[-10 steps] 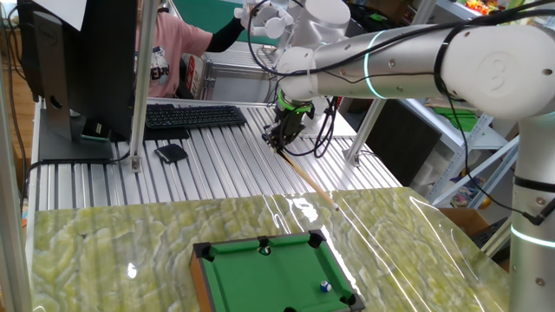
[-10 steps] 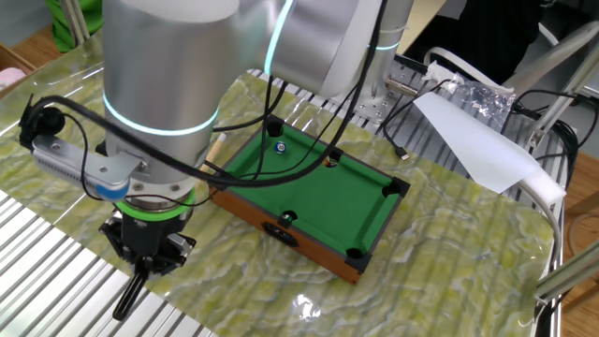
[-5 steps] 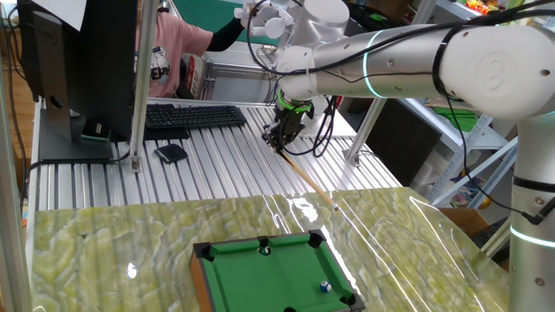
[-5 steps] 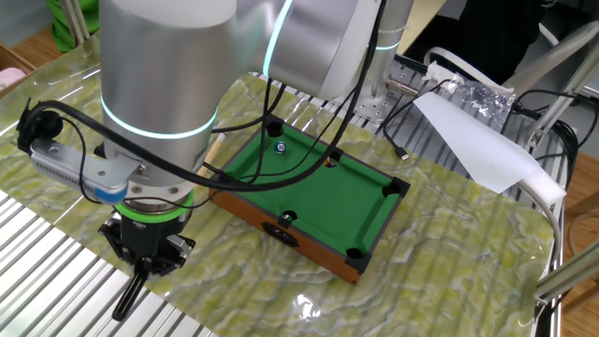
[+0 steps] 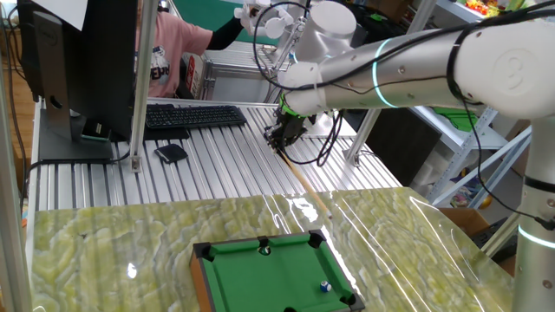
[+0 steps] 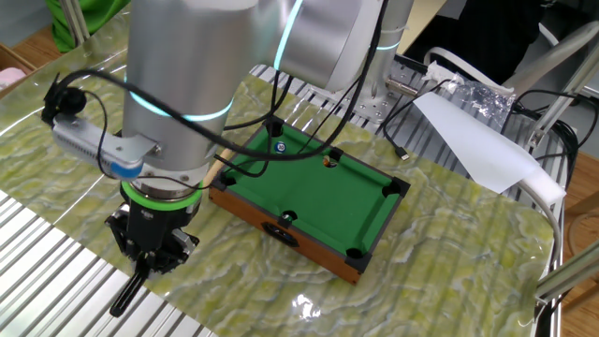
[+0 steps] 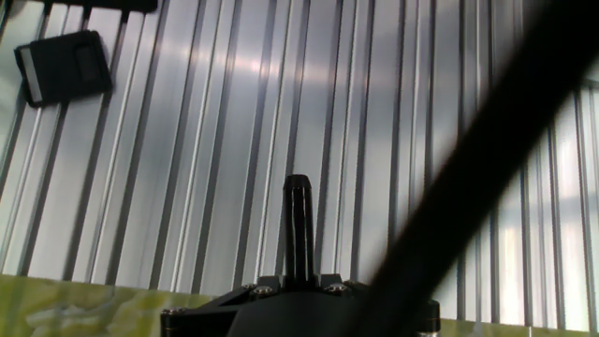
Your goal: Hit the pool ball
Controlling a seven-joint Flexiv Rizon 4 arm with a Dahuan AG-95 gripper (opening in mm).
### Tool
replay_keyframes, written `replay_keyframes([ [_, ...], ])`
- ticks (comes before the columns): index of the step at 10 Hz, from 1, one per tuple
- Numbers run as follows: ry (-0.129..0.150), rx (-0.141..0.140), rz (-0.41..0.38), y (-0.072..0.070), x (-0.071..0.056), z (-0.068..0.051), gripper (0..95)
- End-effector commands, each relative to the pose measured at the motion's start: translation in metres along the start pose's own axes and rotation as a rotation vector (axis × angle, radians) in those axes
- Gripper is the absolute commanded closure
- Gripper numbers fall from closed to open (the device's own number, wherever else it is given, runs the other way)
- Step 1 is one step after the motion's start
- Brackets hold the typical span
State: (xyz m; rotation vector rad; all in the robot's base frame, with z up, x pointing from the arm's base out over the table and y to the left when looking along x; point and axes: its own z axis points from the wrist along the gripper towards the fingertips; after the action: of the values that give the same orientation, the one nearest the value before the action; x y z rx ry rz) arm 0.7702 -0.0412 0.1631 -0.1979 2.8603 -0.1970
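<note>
The gripper (image 5: 279, 139) is closed narrowly on a cue (image 5: 305, 180), whose dark butt end (image 6: 124, 300) sticks out past the fingers, seen in the hand view as a short black stub (image 7: 297, 225). From the gripper the pale shaft slants toward 5 o'clock in one fixed view, ending just short of the pool table (image 5: 227, 289). In the other fixed view the shaft (image 6: 213, 170) is seen at the table's 9 o'clock corner, partly hidden behind the arm.

The ball (image 5: 325, 284), blue with a white patch, lies on the green felt near the table's 4 o'clock edge in one fixed view; in the other fixed view it (image 6: 279, 146) sits near the 11 o'clock corner, close to the cue's tip end. A dark ball (image 5: 264, 250) rests by the 12 o'clock middle pocket, well apart from the blue one.

A keyboard (image 5: 192, 115) and a small black box (image 5: 171, 153) lie on the ribbed metal top at 10 o'clock of the gripper.
</note>
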Motion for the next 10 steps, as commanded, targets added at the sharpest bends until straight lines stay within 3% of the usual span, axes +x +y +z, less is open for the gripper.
replay_keyframes([
  [1,-0.012,-0.004,0.025,0.0001,-0.0022,0.0006,95.0],
  [3,-0.054,-0.004,0.051,0.0006,-0.0023,0.0001,95.0],
  [7,-0.073,-0.005,0.05,0.0008,-0.0022,-0.0001,95.0],
  [10,-0.108,-0.009,0.081,0.0019,-0.0021,-0.0003,95.0],
])
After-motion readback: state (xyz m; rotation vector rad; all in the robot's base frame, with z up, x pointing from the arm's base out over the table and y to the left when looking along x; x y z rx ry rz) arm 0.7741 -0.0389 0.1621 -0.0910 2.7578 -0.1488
